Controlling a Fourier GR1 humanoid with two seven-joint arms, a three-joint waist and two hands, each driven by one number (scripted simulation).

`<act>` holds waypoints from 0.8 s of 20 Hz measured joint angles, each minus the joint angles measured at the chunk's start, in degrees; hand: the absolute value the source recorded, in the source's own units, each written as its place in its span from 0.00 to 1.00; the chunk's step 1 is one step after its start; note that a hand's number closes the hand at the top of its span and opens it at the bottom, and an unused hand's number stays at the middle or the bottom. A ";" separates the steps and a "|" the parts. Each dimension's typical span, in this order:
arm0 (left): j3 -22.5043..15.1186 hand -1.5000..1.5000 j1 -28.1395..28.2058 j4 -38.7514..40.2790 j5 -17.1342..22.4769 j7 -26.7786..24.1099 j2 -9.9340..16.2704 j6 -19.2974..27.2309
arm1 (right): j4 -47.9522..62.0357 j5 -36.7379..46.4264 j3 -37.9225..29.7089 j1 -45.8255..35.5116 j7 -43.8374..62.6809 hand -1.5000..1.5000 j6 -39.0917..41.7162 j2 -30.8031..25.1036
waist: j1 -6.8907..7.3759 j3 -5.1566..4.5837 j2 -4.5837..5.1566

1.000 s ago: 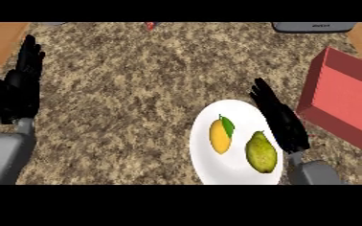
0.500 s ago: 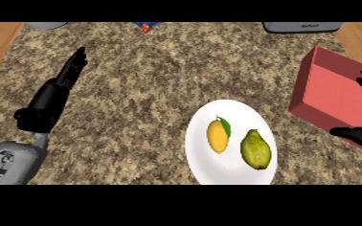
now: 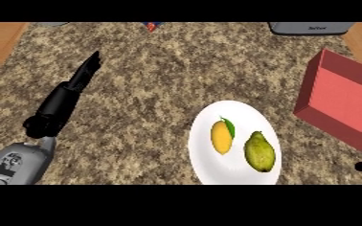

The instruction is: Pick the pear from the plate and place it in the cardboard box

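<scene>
A green pear (image 3: 259, 152) lies on the right half of a white plate (image 3: 237, 112), next to a yellow fruit with a green leaf (image 3: 222, 136). The red open box (image 3: 336, 100) stands at the right edge, a short way right of the plate. My left hand (image 3: 79, 80) is stretched flat over the counter at the left, fingers straight and pointing up and right, far from the plate and holding nothing. Of my right hand (image 3: 358, 166) only a black sliver shows at the lower right edge, below the box.
The speckled stone counter (image 3: 163, 76) runs across the whole view. A grey appliance (image 3: 310, 27) sits at the back right, a small blue and red item (image 3: 152, 26) at the back middle. A wooden strip (image 3: 10, 40) borders the counter at the left.
My right hand has drawn away from beside the plate to the lower right edge. The left arm has swung from upright at the left edge to lying stretched over the counter.
</scene>
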 measured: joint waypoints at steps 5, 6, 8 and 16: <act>0.06 0.50 -0.21 0.22 -0.64 -0.31 -0.27 -0.76 | -4.78 3.19 4.33 -2.65 7.12 0.00 6.31 -6.63 | 0.78 -0.07 0.15; 0.28 0.50 -0.36 0.65 -0.64 -0.61 -0.28 -1.07 | -6.28 3.25 5.28 -3.51 9.23 0.00 7.58 -7.64 | 0.82 -0.08 0.17; 0.41 0.50 -0.83 1.14 -0.69 -0.64 -0.78 -1.44 | -9.48 3.22 7.56 -5.40 13.99 0.00 9.38 -8.49 | 0.88 -0.09 0.17; 1.29 0.50 0.11 0.08 -2.13 -0.10 -1.63 -2.17 | -18.52 2.09 15.52 -13.67 34.31 0.00 15.14 -8.83 | 1.22 -0.07 0.13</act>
